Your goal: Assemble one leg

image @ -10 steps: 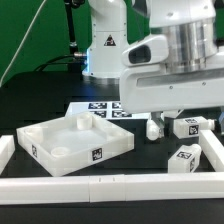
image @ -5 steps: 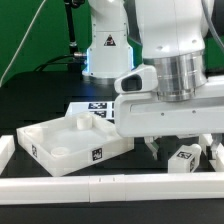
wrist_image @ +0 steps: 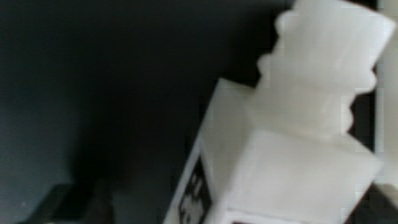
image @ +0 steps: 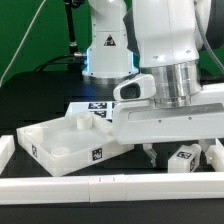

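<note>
In the exterior view my gripper [image: 181, 150] hangs low over the right side of the table, with both fingers [image: 148, 153] showing below the white hand. A small white leg [image: 185, 158] with a black-and-white tag lies between the fingers. In the wrist view the same leg [wrist_image: 302, 130] fills the frame close up, with its tag on the side. One dark fingertip [wrist_image: 71, 200] stands apart from the leg, with a gap between them. The jaws are open and hold nothing. The other legs are hidden behind the hand.
The large white tray-like tabletop [image: 40, 140] with corner sockets lies at the exterior view's left. The marker board [image: 92, 106] lies behind it. A white rail [image: 90, 185] runs along the front, with a short piece [image: 5, 150] at the left. The robot base [image: 105, 45] stands behind.
The arm has come down and moved toward the exterior view's left, so the hand now covers the legs that showed at the right. The tabletop has not moved.
</note>
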`<state>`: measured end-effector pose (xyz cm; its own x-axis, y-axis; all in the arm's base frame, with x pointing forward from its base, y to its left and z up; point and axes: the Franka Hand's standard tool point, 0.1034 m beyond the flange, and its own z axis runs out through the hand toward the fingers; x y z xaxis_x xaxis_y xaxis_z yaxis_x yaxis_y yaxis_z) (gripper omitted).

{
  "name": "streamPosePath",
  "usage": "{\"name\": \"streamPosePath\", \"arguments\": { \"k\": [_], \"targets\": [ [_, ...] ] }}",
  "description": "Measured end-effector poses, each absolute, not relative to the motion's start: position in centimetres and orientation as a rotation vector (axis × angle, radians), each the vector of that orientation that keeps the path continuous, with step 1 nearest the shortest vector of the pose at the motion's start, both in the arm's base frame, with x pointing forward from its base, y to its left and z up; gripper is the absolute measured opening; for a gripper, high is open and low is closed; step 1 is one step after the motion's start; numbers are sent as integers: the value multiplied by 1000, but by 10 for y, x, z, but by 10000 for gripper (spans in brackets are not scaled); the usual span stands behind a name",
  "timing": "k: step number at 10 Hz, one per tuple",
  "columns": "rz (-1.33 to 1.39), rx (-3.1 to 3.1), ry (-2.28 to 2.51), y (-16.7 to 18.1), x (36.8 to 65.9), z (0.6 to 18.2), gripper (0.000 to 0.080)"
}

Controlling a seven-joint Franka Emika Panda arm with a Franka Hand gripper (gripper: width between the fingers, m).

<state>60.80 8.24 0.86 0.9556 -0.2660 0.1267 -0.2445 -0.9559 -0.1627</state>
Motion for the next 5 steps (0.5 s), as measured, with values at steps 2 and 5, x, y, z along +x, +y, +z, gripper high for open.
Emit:
{"name": "streamPosePath", "arguments": {
  "k": [2, 5],
  "targets": [
    [-222, -2963, 382, 83, 608, 9, 386],
    [-250, -2982, 330, 71, 598, 34, 259]
  ]
}}
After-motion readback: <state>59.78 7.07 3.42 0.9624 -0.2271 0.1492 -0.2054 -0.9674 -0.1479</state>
